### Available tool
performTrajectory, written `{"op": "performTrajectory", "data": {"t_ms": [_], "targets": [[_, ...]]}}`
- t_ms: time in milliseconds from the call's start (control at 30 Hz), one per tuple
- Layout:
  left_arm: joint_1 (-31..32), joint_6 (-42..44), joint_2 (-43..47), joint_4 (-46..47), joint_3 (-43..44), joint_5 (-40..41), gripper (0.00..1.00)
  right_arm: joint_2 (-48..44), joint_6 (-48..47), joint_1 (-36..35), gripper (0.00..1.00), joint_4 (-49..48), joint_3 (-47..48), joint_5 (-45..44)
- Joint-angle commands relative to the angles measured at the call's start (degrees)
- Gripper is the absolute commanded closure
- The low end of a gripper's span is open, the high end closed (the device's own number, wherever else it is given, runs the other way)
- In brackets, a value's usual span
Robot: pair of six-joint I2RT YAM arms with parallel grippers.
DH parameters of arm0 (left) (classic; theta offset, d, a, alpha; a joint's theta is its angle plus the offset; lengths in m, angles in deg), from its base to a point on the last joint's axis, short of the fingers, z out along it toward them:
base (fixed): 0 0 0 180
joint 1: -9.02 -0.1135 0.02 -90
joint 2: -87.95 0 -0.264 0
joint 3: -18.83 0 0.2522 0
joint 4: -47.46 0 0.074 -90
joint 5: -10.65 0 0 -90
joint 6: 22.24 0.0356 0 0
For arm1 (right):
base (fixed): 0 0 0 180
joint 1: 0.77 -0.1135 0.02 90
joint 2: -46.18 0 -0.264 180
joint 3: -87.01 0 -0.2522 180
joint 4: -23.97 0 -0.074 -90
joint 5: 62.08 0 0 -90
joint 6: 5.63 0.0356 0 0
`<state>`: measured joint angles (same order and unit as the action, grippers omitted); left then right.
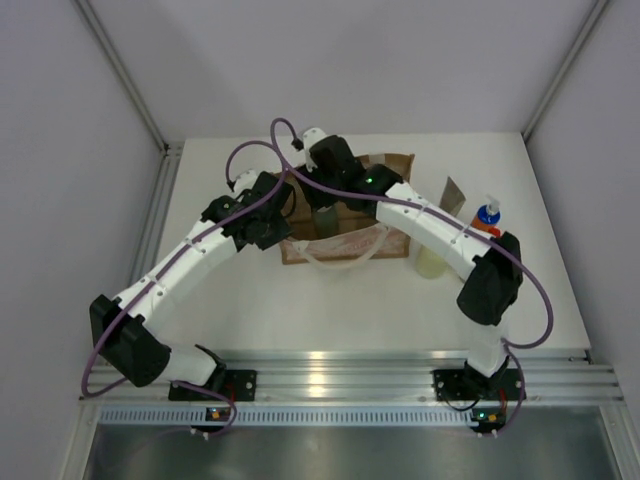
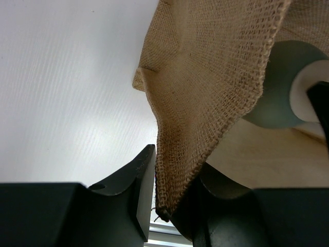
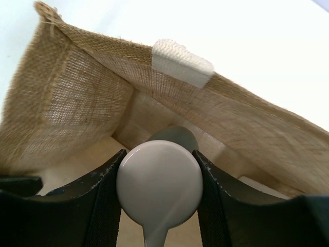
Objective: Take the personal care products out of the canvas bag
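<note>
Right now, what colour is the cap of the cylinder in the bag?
The cap is pale off-white; the right wrist view shows it best.

Nothing legible showed anywhere I looked. The orange-blue bottle [image 1: 487, 217] stood too small in the overhead view for any lettering to be made out. Up close, the canvas bag [image 3: 77, 98] showed only plain woven cloth, with no word or number I could read.

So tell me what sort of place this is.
Probably a robotics lab test cell: a white table boxed in by plain pale wall panels, with two white robot arms bolted to an aluminium rail, working on a brown woven-fabric bag.
</note>
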<state>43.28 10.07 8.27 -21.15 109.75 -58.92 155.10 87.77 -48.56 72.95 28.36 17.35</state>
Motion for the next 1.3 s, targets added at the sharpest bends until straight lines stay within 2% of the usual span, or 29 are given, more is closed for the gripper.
{"op": "performTrajectory", "data": {"t_ms": [0,500,900,1267], "targets": [[-0.25,0.47,0.23,-0.78,2.11,0.58,0.66,-8.90,-0.41,-0.73,1.00,-4.47,2.36,-2.53],[-0.25,0.74,-1.00,-0.78,2.73,-0.03,0.66,-17.60,0.56,0.33,1.00,3.80,7.54,-2.70],[-0.16,0.83,-1.62,-0.78,2.99,-0.21,0.66,-23.31,0.64,1.82,1.00,11.79,15.80,-3.05],[-0.16,0.74,-1.53,-0.78,2.99,-0.83,0.66,-30.52,2.40,2.88,1.00,13.21,13.97,-5.87]]}}
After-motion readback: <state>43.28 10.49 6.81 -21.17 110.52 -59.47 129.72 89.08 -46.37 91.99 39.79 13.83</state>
